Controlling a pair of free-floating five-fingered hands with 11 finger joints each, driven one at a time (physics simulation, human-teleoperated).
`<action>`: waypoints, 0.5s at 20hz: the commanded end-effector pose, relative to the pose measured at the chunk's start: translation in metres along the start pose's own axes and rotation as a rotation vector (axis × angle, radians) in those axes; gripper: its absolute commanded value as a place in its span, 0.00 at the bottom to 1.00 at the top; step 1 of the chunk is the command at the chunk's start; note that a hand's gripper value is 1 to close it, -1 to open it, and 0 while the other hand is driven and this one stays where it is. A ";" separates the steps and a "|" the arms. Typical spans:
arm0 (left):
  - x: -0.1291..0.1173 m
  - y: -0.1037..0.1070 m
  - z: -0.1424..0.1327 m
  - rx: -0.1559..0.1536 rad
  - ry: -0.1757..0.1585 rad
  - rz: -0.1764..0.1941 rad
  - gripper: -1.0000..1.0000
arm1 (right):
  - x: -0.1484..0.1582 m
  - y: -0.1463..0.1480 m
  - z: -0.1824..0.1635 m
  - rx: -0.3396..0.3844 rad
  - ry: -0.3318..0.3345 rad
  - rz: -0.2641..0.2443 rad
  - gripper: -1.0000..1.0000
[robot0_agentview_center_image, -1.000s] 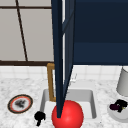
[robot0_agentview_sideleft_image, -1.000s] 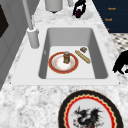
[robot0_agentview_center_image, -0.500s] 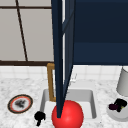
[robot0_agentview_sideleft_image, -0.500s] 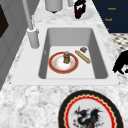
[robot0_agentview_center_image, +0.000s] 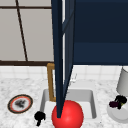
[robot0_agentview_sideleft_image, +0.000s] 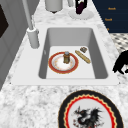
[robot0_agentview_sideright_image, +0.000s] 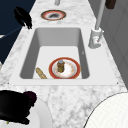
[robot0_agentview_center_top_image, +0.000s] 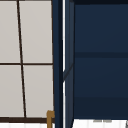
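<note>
A: Left hand (robot0_agentview_center_image: 39, 117) sits low at the front edge of the marble counter (robot0_agentview_center_image: 17, 85), just left of the sink (robot0_agentview_center_image: 90, 100). Fingers look curled in on themselves, nothing between them. Right side view puts the same hand (robot0_agentview_sideright_image: 23, 17) in the air above the counter edge, near the dragon plate (robot0_agentview_sideright_image: 53, 15)

B: Agreed. Right hand (robot0_agentview_center_image: 117, 102)?

A: Over the white plate (robot0_agentview_center_image: 117, 115) on the counter right of the sink, fingers closed round a small dark purple thing (robot0_agentview_center_image: 113, 104). In the right side view that hand (robot0_agentview_sideright_image: 15, 110) is large and near the camera, the purple thing (robot0_agentview_sideright_image: 30, 96) at its fingertips, above the plate rim (robot0_agentview_sideright_image: 41, 115). What the purple thing is, cannot tell

B: Contents of the sink basin?

A: Left side view: a red-rimmed plate (robot0_agentview_sideleft_image: 57, 68) flat on the basin floor, a small brown jar (robot0_agentview_sideleft_image: 66, 57) upright on it. Just beside the plate, a tan stick-shaped item (robot0_agentview_sideleft_image: 83, 56) lying at a slant, and a small brown lump (robot0_agentview_sideleft_image: 83, 49) near its far end

B: Other items on the counter?

A: Dragon plate (robot0_agentview_center_image: 20, 103) well left of the sink, lying flat. Faucet (robot0_agentview_sideleft_image: 32, 35) at the sink's back rim. A grey-white cylindrical container (robot0_agentview_center_image: 123, 82) behind the white plate

B: Front view obstruction?

A: An open dark blue cabinet door (robot0_agentview_center_image: 60, 50) edge-on down the middle; a red sphere (robot0_agentview_center_image: 67, 115) in front of the sink
</note>
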 end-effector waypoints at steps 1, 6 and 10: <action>0.000 0.000 0.000 0.000 0.000 0.000 0.50 | 0.017 -0.011 0.002 -0.057 0.018 0.079 1.00; 0.000 0.000 0.000 0.000 0.000 0.000 0.50 | 0.038 -0.015 -0.004 -0.080 0.078 0.193 1.00; 0.000 0.000 0.000 0.000 0.000 0.000 0.50 | 0.056 -0.018 -0.006 -0.115 0.107 0.263 1.00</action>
